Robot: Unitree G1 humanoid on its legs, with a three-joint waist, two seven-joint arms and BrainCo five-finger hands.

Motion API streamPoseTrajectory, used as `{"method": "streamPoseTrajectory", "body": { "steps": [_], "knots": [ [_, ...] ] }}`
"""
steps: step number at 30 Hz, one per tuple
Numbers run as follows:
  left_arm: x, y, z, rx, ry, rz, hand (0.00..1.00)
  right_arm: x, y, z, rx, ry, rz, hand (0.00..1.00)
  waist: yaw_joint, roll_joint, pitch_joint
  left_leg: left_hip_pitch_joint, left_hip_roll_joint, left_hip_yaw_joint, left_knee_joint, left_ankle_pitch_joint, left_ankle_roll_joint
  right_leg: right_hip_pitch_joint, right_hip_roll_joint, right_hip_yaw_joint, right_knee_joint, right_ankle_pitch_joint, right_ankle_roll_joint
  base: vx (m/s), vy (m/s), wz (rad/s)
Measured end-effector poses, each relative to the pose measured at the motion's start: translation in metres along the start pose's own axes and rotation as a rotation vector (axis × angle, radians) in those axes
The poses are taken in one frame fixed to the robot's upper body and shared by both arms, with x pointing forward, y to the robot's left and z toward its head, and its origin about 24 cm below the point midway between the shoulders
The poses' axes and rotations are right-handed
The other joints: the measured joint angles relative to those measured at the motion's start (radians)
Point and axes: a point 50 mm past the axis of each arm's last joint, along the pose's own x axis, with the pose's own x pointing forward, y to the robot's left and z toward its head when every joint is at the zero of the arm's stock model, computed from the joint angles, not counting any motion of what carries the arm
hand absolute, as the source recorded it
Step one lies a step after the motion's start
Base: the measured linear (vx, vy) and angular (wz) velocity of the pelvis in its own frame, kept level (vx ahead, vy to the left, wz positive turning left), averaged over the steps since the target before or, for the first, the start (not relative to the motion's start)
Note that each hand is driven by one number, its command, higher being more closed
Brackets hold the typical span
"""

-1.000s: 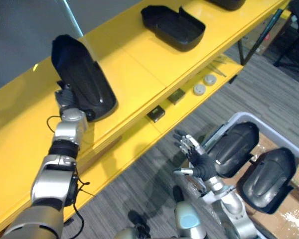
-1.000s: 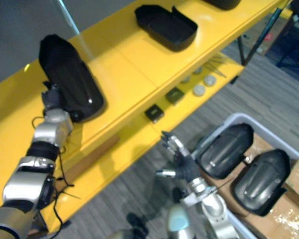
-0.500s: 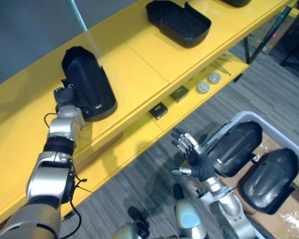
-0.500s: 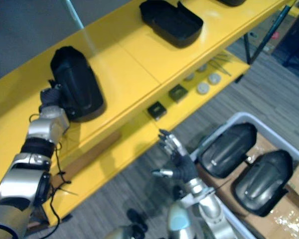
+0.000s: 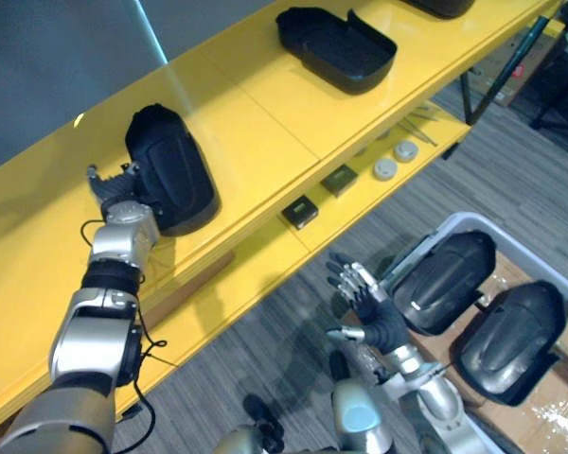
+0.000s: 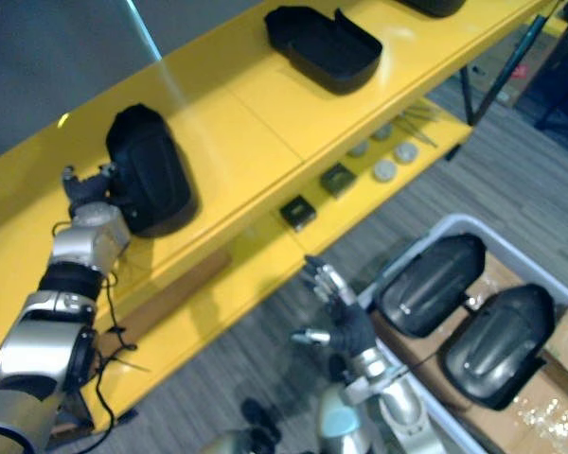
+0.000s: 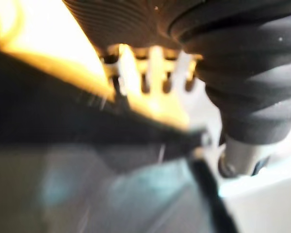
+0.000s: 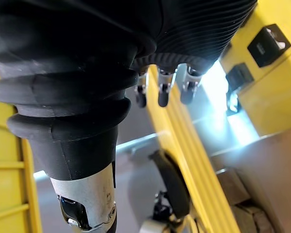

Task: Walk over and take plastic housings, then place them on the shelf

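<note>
Black rounded plastic housing [image 5: 170, 180] is laid on the yellow shelf [image 5: 265, 132], at 3 o'clock from the left hand [image 5: 114, 189], whose fingers are spread wide.

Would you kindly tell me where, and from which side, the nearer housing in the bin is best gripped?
Probably from above, across the long edges of the nearer housing, near the end toward the open right hand: it lies dome-up in the bin, its smooth back offering no handle.
</note>
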Motion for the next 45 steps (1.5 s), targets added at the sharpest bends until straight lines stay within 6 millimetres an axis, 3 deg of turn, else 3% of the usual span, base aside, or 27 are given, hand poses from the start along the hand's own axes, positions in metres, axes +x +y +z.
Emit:
{"method": "streamPoseTrajectory", "body": {
  "steps": [1, 5, 7, 10, 11, 15, 18, 21, 22, 23, 28, 33, 36, 39, 41, 45],
  "knots": [
    [0.002, 0.005, 0.007, -0.009, -0.038, 0.032, 0.00, -0.002, 0.000, -0.001, 0.005, 0.006, -0.004, 0.00, 0.000, 0.002, -0.006, 0.000, 0.000, 0.000, 0.000, 0.000, 0.000, 0.001, 0.000, 0.000, -0.003, 0.000, 0.000, 0.02, -0.003, -0.03],
    [0.007, 0.029, 0.067, -0.104, -0.315, 0.157, 0.00, -0.008, 0.001, -0.007, 0.040, 0.032, -0.025, 0.00, 0.003, 0.011, -0.029, 0.003, 0.001, -0.001, -0.011, 0.000, 0.000, 0.016, 0.004, -0.002, -0.036, 0.016, 0.002, 0.00, 0.000, 0.00],
    [0.005, 0.032, 0.074, -0.121, -0.381, 0.166, 0.00, -0.010, -0.001, -0.012, 0.027, 0.057, -0.040, 0.00, 0.005, 0.018, -0.049, 0.022, 0.000, -0.001, -0.019, 0.000, 0.000, 0.043, 0.005, -0.004, -0.057, 0.023, 0.002, 0.02, 0.003, -0.01],
    [0.002, 0.035, 0.066, -0.093, -0.470, 0.151, 0.00, -0.013, -0.016, -0.021, -0.023, 0.102, -0.105, 0.00, 0.007, 0.025, -0.108, 0.037, 0.002, -0.009, -0.025, 0.000, 0.000, 0.078, 0.006, -0.025, -0.085, 0.025, 0.002, 0.03, -0.012, 0.11],
    [-0.001, 0.036, 0.065, -0.110, -0.505, 0.128, 0.00, -0.015, -0.030, -0.019, -0.072, 0.104, -0.157, 0.00, 0.017, 0.025, -0.113, 0.051, 0.002, -0.015, -0.033, 0.000, -0.001, 0.095, 0.007, -0.031, -0.091, 0.025, 0.002, 0.00, -0.014, 0.13],
    [-0.011, 0.053, 0.044, -0.152, -0.581, 0.064, 0.00, -0.006, -0.077, 0.009, -0.234, 0.006, -0.301, 0.00, 0.064, 0.021, -0.154, 0.067, -0.001, -0.038, -0.052, 0.007, -0.007, 0.126, 0.007, -0.061, -0.108, 0.027, 0.004, 0.00, -0.011, 0.18],
    [-0.025, 0.070, 0.023, -0.213, -0.596, 0.036, 0.00, 0.002, -0.086, 0.023, -0.266, -0.073, -0.339, 0.00, 0.091, 0.020, -0.191, 0.067, -0.005, -0.068, -0.067, 0.016, -0.009, 0.141, 0.007, -0.095, -0.120, 0.027, 0.004, 0.01, -0.019, 0.31],
    [-0.065, 0.093, -0.006, -0.340, -0.602, -0.018, 0.00, 0.009, -0.087, 0.029, -0.262, -0.117, -0.377, 0.00, 0.132, 0.020, -0.220, 0.068, -0.013, -0.121, -0.090, 0.033, -0.005, 0.174, 0.001, -0.154, -0.137, 0.027, 0.004, 0.03, -0.008, 0.55],
    [-0.095, 0.109, -0.029, -0.392, -0.573, -0.055, 0.00, 0.012, -0.087, 0.031, -0.258, -0.138, -0.422, 0.00, 0.168, 0.020, -0.226, 0.072, -0.018, -0.149, -0.094, 0.035, -0.006, 0.201, -0.002, -0.190, -0.150, 0.026, 0.004, 0.02, 0.012, 0.41],
    [-0.131, 0.158, -0.049, -0.357, -0.609, -0.222, 0.00, 0.016, -0.099, 0.043, -0.270, -0.193, -0.568, 0.00, 0.249, -0.048, -0.264, 0.054, -0.037, -0.223, -0.109, 0.052, -0.005, 0.231, -0.020, -0.271, -0.165, 0.015, 0.018, 0.02, 0.010, 0.30],
    [-0.132, 0.158, -0.051, -0.367, -0.599, -0.215, 0.00, 0.016, -0.098, 0.041, -0.256, -0.192, -0.572, 0.00, 0.249, -0.048, -0.261, 0.053, -0.038, -0.225, -0.109, 0.052, -0.005, 0.230, -0.020, -0.271, -0.164, 0.016, 0.018, 0.00, 0.000, 0.00],
    [-0.141, 0.146, -0.060, -0.417, -0.540, -0.232, 0.00, 0.018, -0.092, 0.027, 0.018, -0.217, -0.564, 0.00, 0.256, -0.054, -0.224, 0.034, -0.044, -0.232, -0.105, 0.053, -0.003, 0.208, -0.024, -0.274, -0.155, 0.015, 0.018, 0.00, 0.001, 0.01],
    [-0.144, 0.134, -0.059, -0.458, -0.530, -0.256, 0.00, 0.027, -0.093, 0.015, 0.203, -0.228, -0.524, 0.00, 0.274, -0.071, -0.188, 0.006, -0.051, -0.245, -0.104, 0.062, 0.004, 0.184, -0.029, -0.280, -0.147, 0.019, 0.023, 0.00, 0.019, 0.13],
    [-0.144, 0.129, -0.067, -0.481, -0.459, -0.212, 0.00, 0.055, -0.087, 0.015, 0.343, -0.265, -0.421, 0.00, 0.293, -0.086, -0.162, -0.013, -0.063, -0.276, -0.086, 0.061, 0.010, 0.188, -0.037, -0.304, -0.141, 0.022, 0.027, 0.01, 0.021, 0.27],
    [-0.143, 0.131, -0.077, -0.461, -0.406, -0.173, 0.00, 0.082, -0.076, 0.030, 0.354, -0.311, -0.299, 0.00, 0.327, -0.088, -0.153, -0.017, -0.069, -0.283, -0.084, 0.059, 0.013, 0.189, -0.043, -0.314, -0.140, 0.022, 0.028, 0.04, 0.039, 0.14],
    [-0.142, 0.138, -0.088, -0.424, -0.364, -0.136, 0.00, 0.099, -0.069, 0.040, 0.344, -0.316, -0.232, 0.00, 0.358, -0.092, -0.149, 0.003, -0.071, -0.305, -0.083, 0.052, 0.022, 0.216, -0.047, -0.330, -0.130, 0.022, 0.027, 0.04, 0.022, 0.18]
  ]
}}
